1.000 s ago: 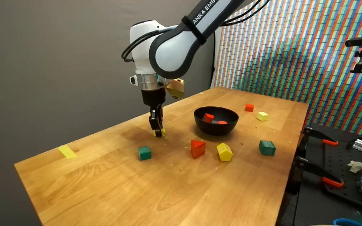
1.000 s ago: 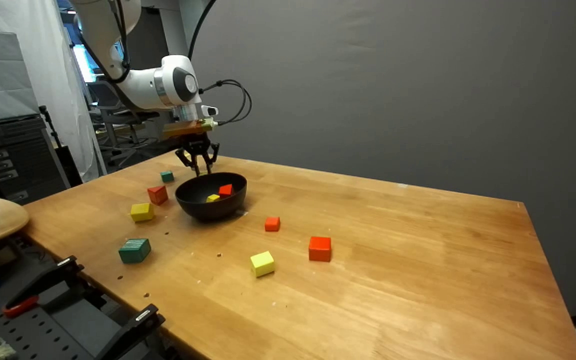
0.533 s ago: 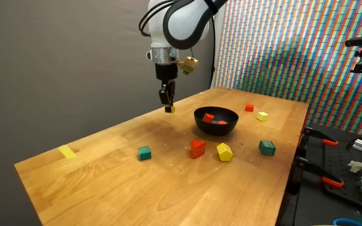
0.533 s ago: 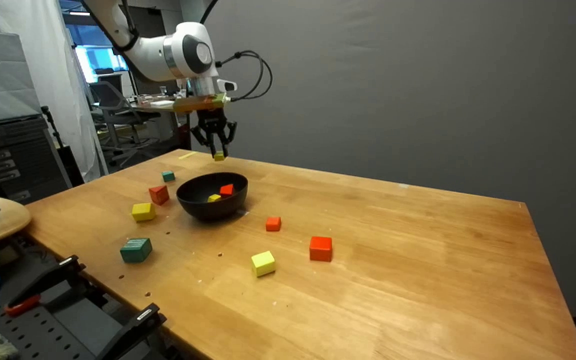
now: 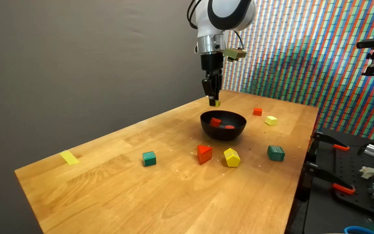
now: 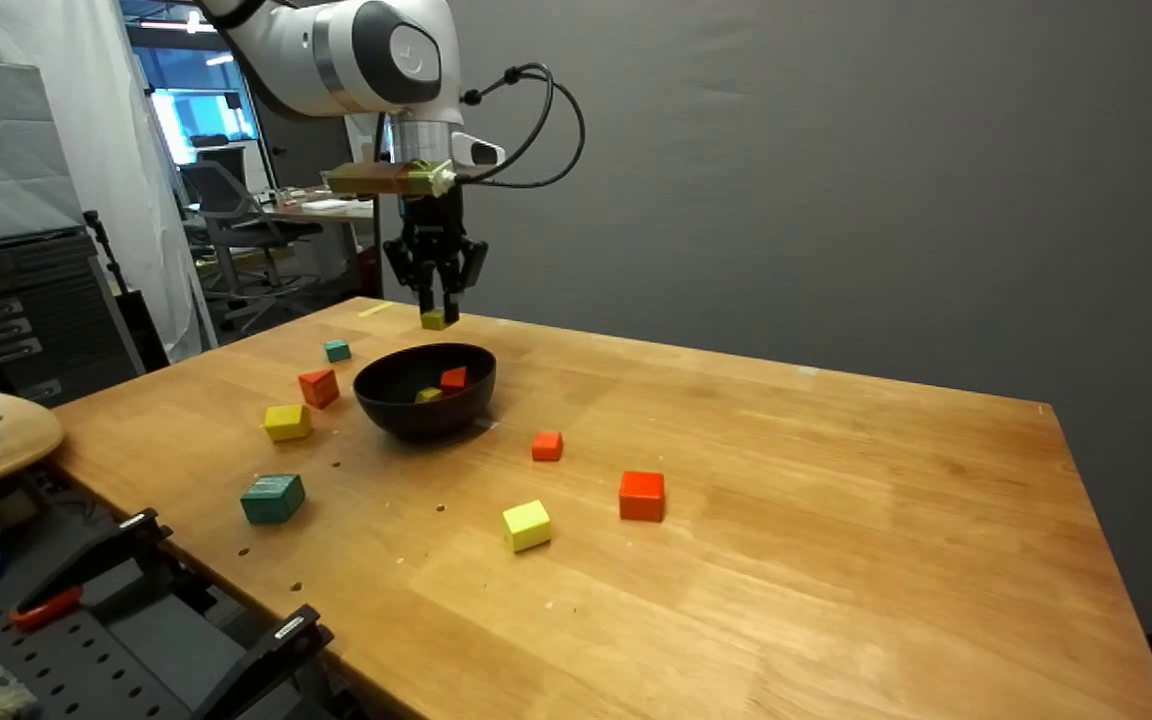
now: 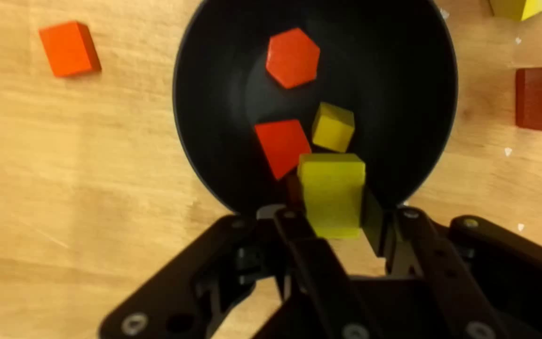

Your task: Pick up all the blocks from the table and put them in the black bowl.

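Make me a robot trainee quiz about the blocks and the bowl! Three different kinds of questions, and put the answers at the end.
1. True or false: the tool is holding nothing.
2. Pick one: in the wrist view, look inside the black bowl. What outline does the red block farther from the tool show? A: round. B: six-sided. C: star.
3. Count: how many green blocks sit on the table, as both exterior views show?

Key:
1. False. It is holding a yellow block.
2. B.
3. Two.
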